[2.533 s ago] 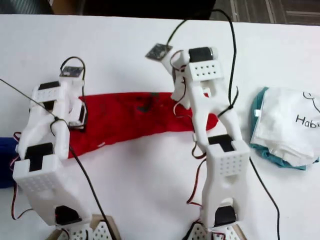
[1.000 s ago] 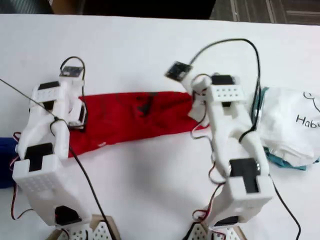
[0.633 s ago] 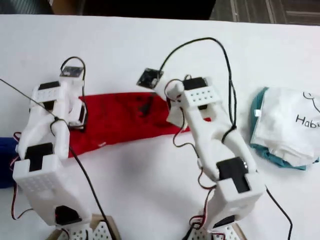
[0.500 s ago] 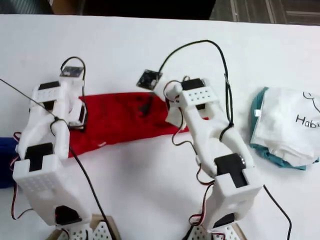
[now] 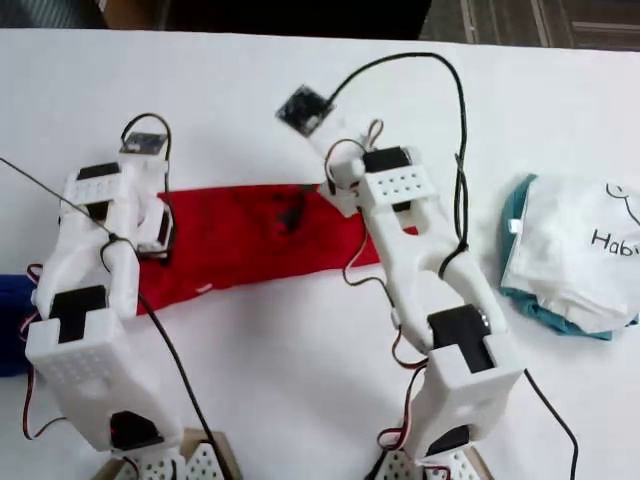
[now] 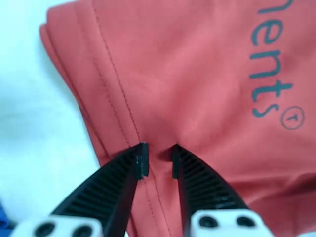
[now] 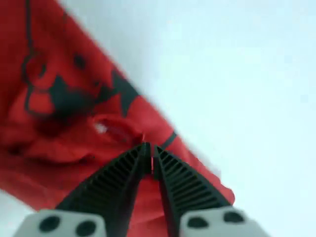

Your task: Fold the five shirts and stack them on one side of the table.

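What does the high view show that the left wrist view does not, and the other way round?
High view: both arms, and a pile of folded shirts by the right arm. Left wrist view: the left gripper pinching the red shirt beside a stitched seam, and grey print. Both: the red shirt on the white table.

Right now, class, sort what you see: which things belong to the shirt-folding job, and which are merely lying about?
Job: red shirt, left gripper and right gripper pinching it, white-on-teal folded stack, blue cloth (perhaps a shirt).
Lying about: black cable, table.
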### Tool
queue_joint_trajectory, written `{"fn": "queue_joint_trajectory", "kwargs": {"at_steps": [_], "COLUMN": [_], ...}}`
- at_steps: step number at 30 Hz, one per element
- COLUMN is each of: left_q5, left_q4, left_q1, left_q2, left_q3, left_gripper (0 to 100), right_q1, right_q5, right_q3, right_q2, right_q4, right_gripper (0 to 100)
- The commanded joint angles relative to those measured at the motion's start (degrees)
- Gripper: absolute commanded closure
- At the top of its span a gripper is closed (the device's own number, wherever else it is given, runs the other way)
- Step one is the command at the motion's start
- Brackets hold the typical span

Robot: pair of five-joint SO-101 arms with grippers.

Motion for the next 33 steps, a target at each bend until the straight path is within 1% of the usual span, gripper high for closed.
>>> {"fn": "queue_joint_trajectory", "kwargs": {"at_steps": [1,3,5,9,13,20,25,29,33], "left_q5": [-0.53,-0.53,-0.53,-0.53,-0.53,-0.53,-0.53,-0.53,-0.53], "left_q4": [-1.76,-1.76,-1.76,-1.76,-1.76,-1.76,-1.76,-1.76,-1.76], "left_q1": [0.44,0.44,0.44,0.44,0.44,0.44,0.44,0.44,0.44], "left_q2": [0.35,0.35,0.35,0.35,0.35,0.35,0.35,0.35,0.35], "left_q3": [-0.48,-0.48,-0.48,-0.48,-0.48,-0.48,-0.48,-0.48,-0.40], "left_gripper": [88,88,88,88,88,88,88,88,88], "right_q1": [-1.01,-0.84,-0.22,-0.22,-0.48,-0.66,-1.98,-2.68,-3.30], "right_q5": [-4.40,-2.99,-0.18,5.80,11.16,11.87,11.87,11.60,11.34], "right_q3": [-2.64,-3.60,-4.48,-4.57,-4.40,-0.53,0.70,-4.48,-12.75], "right_q2": [-0.92,-1.89,-2.77,-3.91,-3.47,-3.21,3.82,11.12,14.55], "right_q4": [-1.98,2.77,10.33,21.67,28.62,27.91,23.52,20.88,22.64], "right_gripper": [97.7,97.8,97.8,97.8,97.8,97.8,97.8,97.8,97.8]}}
